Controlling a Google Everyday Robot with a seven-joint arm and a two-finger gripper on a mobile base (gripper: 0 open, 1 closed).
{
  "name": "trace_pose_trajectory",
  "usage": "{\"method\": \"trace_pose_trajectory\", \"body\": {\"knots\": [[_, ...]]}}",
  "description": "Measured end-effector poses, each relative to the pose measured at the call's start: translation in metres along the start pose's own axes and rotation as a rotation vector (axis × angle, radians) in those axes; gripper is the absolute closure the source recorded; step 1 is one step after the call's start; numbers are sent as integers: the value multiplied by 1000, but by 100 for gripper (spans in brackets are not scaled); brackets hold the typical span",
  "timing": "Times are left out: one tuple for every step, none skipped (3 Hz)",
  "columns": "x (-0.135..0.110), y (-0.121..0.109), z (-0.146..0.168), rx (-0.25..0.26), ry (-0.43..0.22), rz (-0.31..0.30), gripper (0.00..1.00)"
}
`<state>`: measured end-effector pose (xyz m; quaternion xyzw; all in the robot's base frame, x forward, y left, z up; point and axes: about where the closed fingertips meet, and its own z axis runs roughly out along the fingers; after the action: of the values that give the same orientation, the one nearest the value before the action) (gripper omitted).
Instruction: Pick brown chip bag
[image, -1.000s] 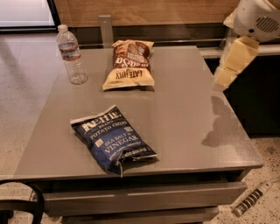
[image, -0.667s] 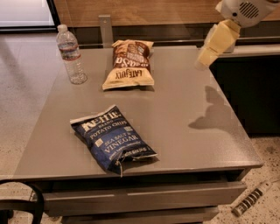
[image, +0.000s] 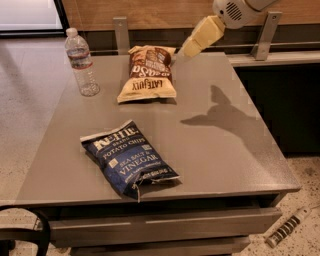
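Two chip bags lie flat on the grey table (image: 210, 150), and we see the brown chip bag (image: 147, 75) at the far side, its tan lettered end turned toward us and its other end close to the table's back edge. Our gripper (image: 184, 50) hangs at the upper right of that bag, slanting down and to the left from the arm (image: 235, 10), with its tip just beside the bag's far right corner; we cannot tell whether the two touch. The gripper is open, and it holds nothing that we can see. The arm's shadow (image: 225, 117) falls on the table well to the right of the bag. A water bottle (image: 81, 62) stands upright to the bag's left, and the blue chip bag (image: 129, 159) lies well apart near the front edge.
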<state>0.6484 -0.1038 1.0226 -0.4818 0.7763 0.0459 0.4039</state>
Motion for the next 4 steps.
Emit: {"method": "trace_pose_trajectory", "body": {"knots": [[-21,9,34,6,-80,88,0],[-21,8,37,5,-72,90,0],[-21,4,61,5,-3,115,0],[-21,-5,111,-15,62,173,0]]}}
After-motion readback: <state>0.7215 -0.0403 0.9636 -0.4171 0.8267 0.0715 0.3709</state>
